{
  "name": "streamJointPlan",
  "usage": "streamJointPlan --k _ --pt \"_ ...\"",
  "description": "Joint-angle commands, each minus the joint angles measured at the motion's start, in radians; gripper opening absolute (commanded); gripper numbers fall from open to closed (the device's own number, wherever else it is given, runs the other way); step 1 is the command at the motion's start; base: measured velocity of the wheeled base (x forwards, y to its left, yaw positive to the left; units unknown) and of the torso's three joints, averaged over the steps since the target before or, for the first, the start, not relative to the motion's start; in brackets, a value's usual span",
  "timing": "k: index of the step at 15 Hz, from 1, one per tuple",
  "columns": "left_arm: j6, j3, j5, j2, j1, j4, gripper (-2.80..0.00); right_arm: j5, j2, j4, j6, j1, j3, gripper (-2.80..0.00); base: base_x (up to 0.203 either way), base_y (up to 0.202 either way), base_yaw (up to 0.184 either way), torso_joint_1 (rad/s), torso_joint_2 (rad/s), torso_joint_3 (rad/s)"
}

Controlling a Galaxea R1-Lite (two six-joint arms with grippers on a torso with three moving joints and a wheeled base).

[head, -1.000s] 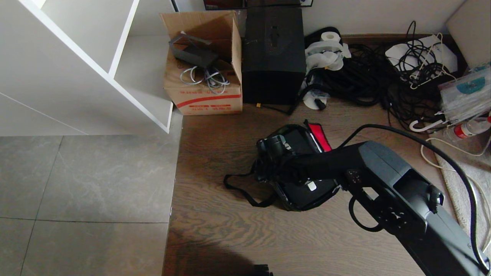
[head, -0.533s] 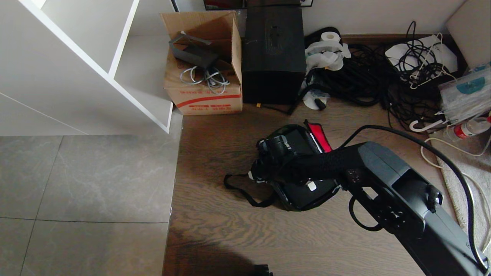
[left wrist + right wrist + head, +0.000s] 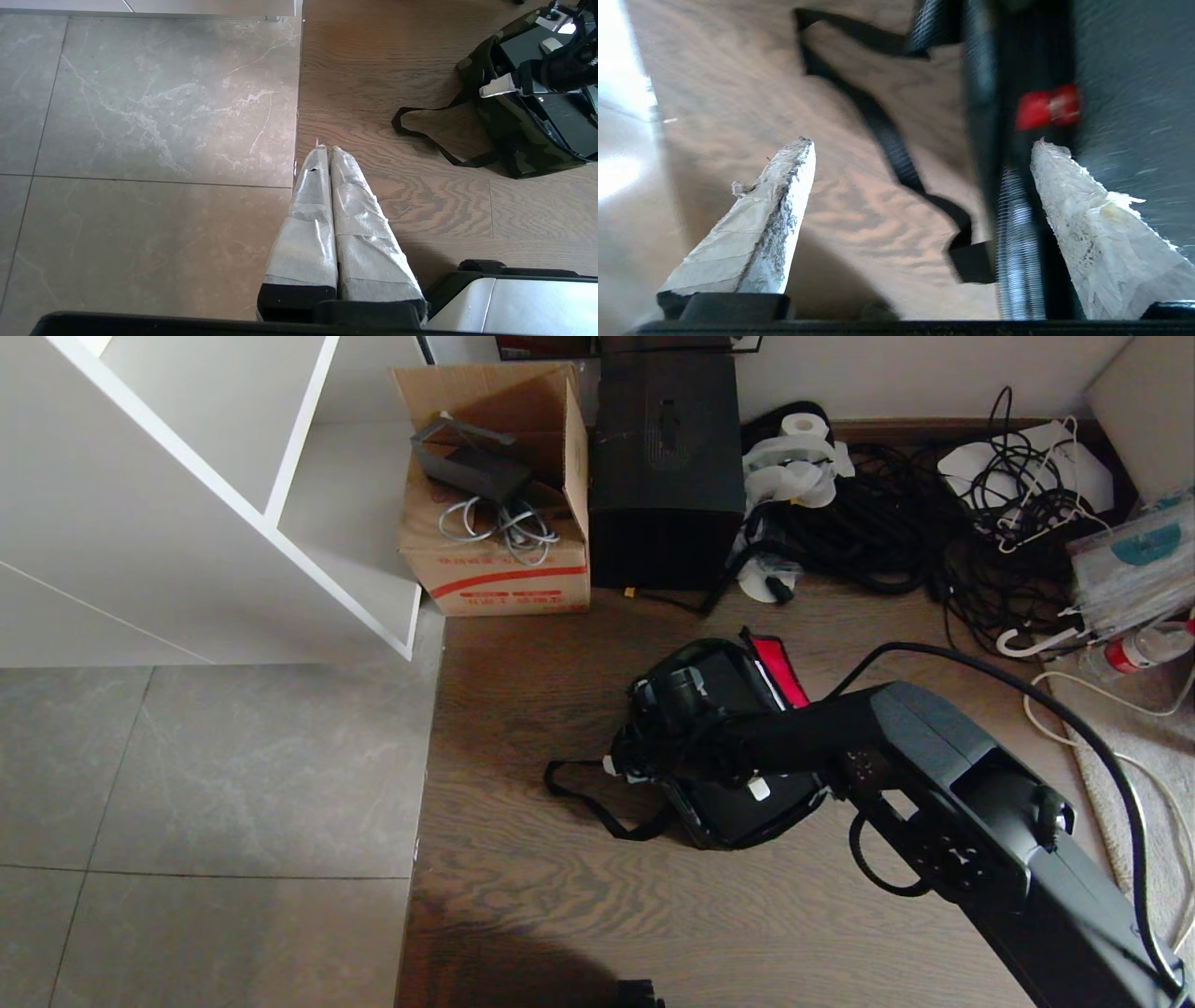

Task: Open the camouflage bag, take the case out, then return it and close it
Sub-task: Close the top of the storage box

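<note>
With the right hand (image 3: 920,186) spread wide and empty at the bag (image 3: 509,140) rim, it risks snagging the strap (image 3: 887,135) and dragging the bag.

right claw (image 3: 920,144) spread wide | left claw (image 3: 327,154) closed, parked low

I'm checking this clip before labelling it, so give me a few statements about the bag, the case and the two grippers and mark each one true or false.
1. The right gripper has its fingers spread apart. True.
2. The camouflage bag lies on the grey tiles. False: it lies on the wooden floor.
3. The case sits inside the bag. True.
4. The left gripper is gripping the bag's strap. False: it is shut on nothing, well away from the bag.
5. The cardboard box is empty. False: it holds cables and a dark object.
</note>
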Motion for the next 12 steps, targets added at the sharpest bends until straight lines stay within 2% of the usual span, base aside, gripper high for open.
streamJointPlan --k 1,8,12 --pt "0.0 0.0 0.0 0.0 0.0 -0.001 -2.8 0.032 -0.002 0.0 0.013 0.008 0.0 0.0 0.0 0.0 0.0 0.0 0.0 0.0" --pt "0.0 -0.001 0.0 0.0 0.0 -0.001 -2.8 0.049 -0.037 0.029 0.083 0.046 0.002 0.0 0.0 0.0 0.0 0.0 0.0 0.0" --pt "0.0 0.0 0.0 0.0 0.0 -0.001 -2.8 0.058 -0.101 0.108 0.12 0.063 0.002 0.0 0.0 0.0 0.0 0.0 0.0 0.0"
